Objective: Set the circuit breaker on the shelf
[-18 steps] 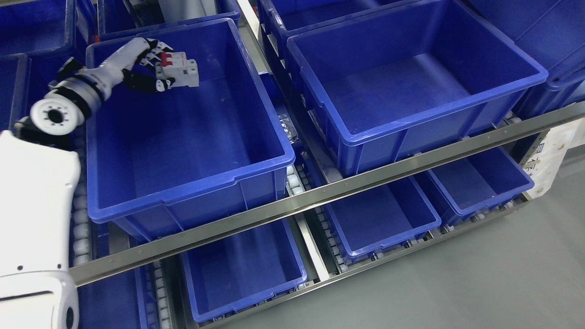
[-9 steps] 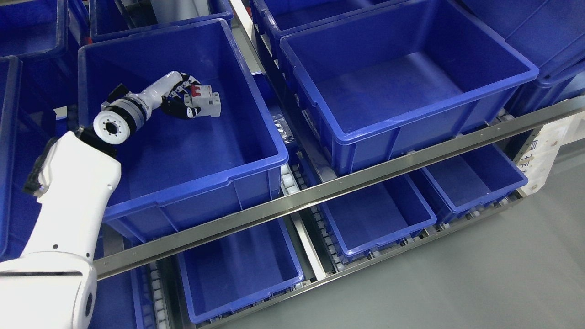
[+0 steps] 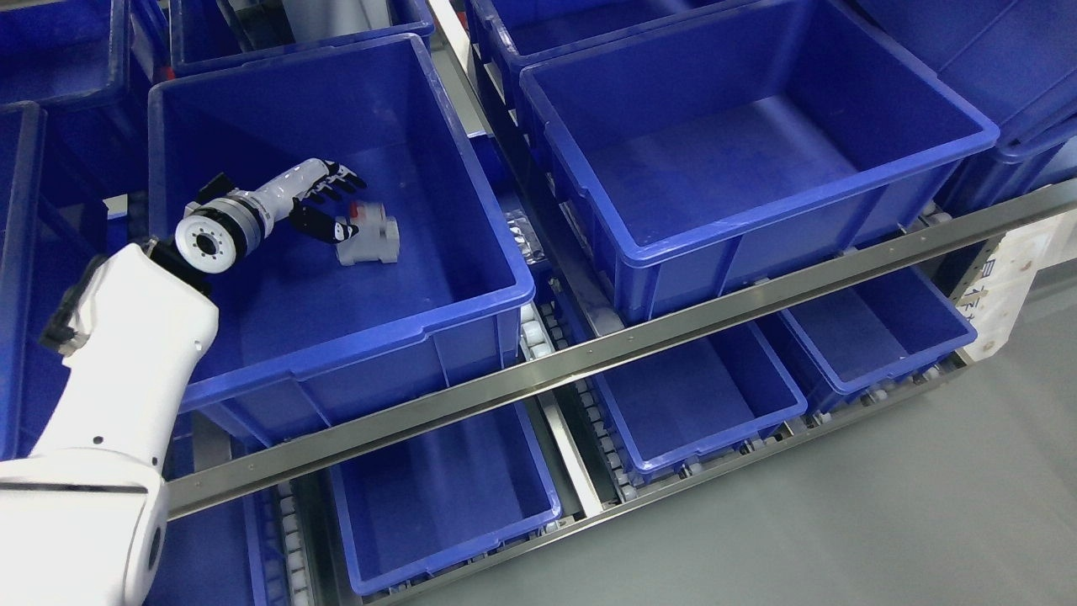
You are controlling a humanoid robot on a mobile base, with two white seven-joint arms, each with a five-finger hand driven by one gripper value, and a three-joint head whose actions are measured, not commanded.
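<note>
One circuit breaker [image 3: 368, 241], one robot hand [image 3: 324, 202], and at least ten blue bins, some cut off.

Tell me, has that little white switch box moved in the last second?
Yes. The circuit breaker has gone down from near the back rim of the blue bin toward its floor, and the left hand has opened.

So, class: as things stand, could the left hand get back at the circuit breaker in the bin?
Probably yes. The left hand is open inside the bin, right beside the circuit breaker, with nothing between them.
</note>
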